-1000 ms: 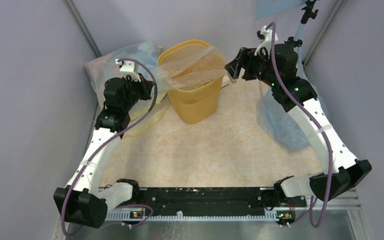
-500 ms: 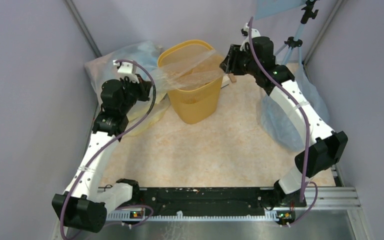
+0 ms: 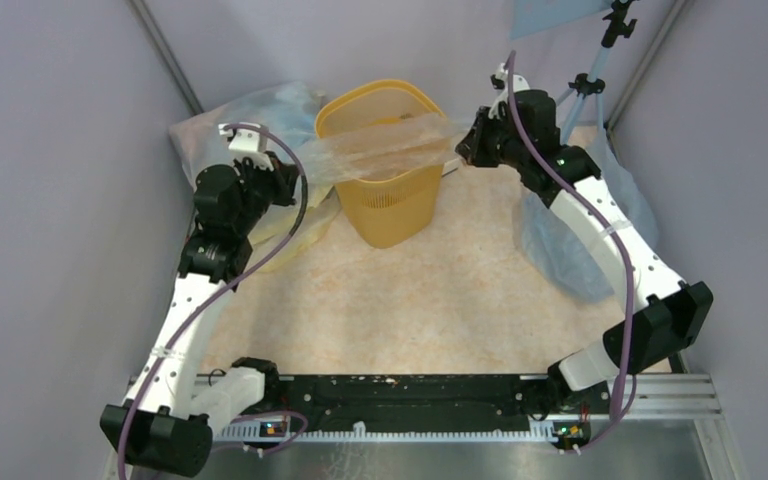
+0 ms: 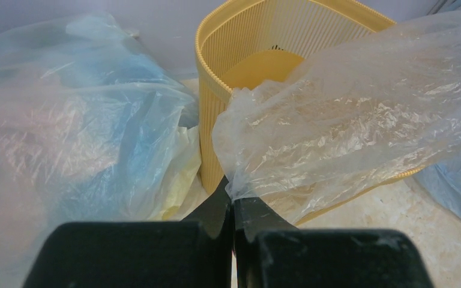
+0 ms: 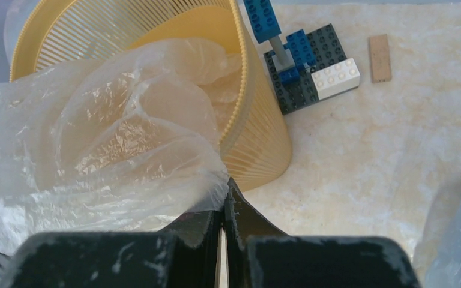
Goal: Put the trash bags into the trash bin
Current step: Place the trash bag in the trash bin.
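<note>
beige tabletop [image 3: 440,290]: one yellow bin [image 3: 390,215], one clear bag [image 3: 380,150] pinched by both closed jaws.

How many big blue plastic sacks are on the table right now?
2. One sack lies far left, beside the bin; the other sack sits at the right, partly behind the right arm. More may be hidden.

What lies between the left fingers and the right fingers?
The trash bag, stretched over the bin, its ends pinched by the left fingers and right fingers. The top view shows it.
</note>
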